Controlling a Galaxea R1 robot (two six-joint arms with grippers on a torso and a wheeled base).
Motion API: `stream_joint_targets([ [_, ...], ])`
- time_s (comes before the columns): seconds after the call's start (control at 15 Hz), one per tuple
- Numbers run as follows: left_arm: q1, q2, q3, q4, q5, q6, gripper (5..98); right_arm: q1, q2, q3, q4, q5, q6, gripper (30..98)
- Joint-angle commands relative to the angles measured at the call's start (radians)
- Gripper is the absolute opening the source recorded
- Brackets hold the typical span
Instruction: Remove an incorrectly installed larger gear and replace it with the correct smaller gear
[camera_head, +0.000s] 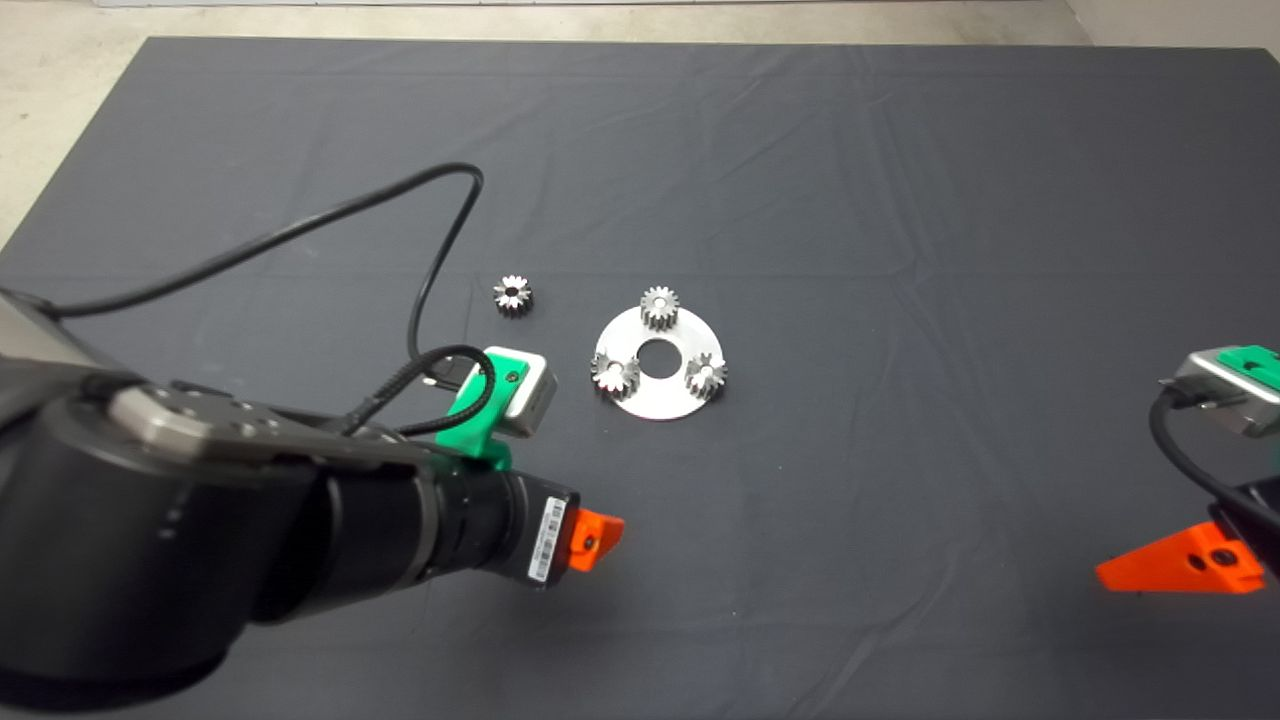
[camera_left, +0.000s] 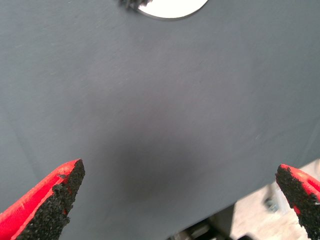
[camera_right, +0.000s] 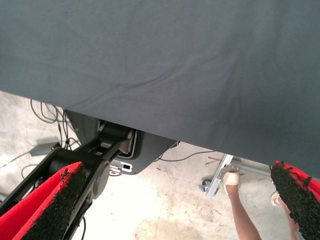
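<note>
A star-like steel gear with a dark centre hole, the smaller gear (camera_head: 512, 294), lies loose on the mat, left of the round silver plate (camera_head: 660, 398). Three compact short-toothed gears (camera_head: 660, 306) (camera_head: 615, 372) (camera_head: 706, 374) stand on the plate around its centre hole; I cannot tell which of them is the larger gear. My left gripper (camera_head: 598, 538) hovers over bare mat in front of the plate, open and holding nothing (camera_left: 180, 205). The plate's edge (camera_left: 172, 7) shows in the left wrist view. My right gripper (camera_head: 1175, 572) waits open at the lower right edge.
A black cable (camera_head: 430, 250) loops over the mat behind the left arm. The right wrist view shows the mat's front edge (camera_right: 150, 112), the robot's base (camera_right: 115, 150) on the floor and a person's leg (camera_right: 242, 205).
</note>
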Motion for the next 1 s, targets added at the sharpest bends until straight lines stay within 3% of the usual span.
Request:
stream_joint_targets([
  [0.0, 0.117, 0.076, -0.097, 0.142, 0.086, -0.024, 98.3, 0.015, 0.006, 0.002, 0.035, 0.005, -0.003, 97.7],
  [0.13, 0.122, 0.124, -0.163, 0.145, 0.087, 0.004, 98.3, 0.015, 0.006, 0.002, 0.035, 0.005, -0.002, 97.7],
  [0.4, 0.176, 0.158, -0.289, 0.167, 0.082, 0.15, 98.3, 0.015, 0.006, 0.002, 0.035, 0.005, -0.002, 97.7],
  [0.53, 0.175, 0.181, -0.321, 0.167, 0.084, 0.173, 98.3, 0.015, 0.006, 0.002, 0.035, 0.005, -0.002, 97.7],
  [0.73, 0.173, 0.241, -0.431, 0.162, 0.09, 0.226, 98.3, 0.015, 0.008, 0.002, 0.035, 0.005, -0.002, 97.7],
  [0.93, 0.171, 0.264, -0.458, 0.163, 0.092, 0.231, 98.3, 0.015, 0.006, 0.002, 0.035, 0.005, -0.002, 97.7],
])
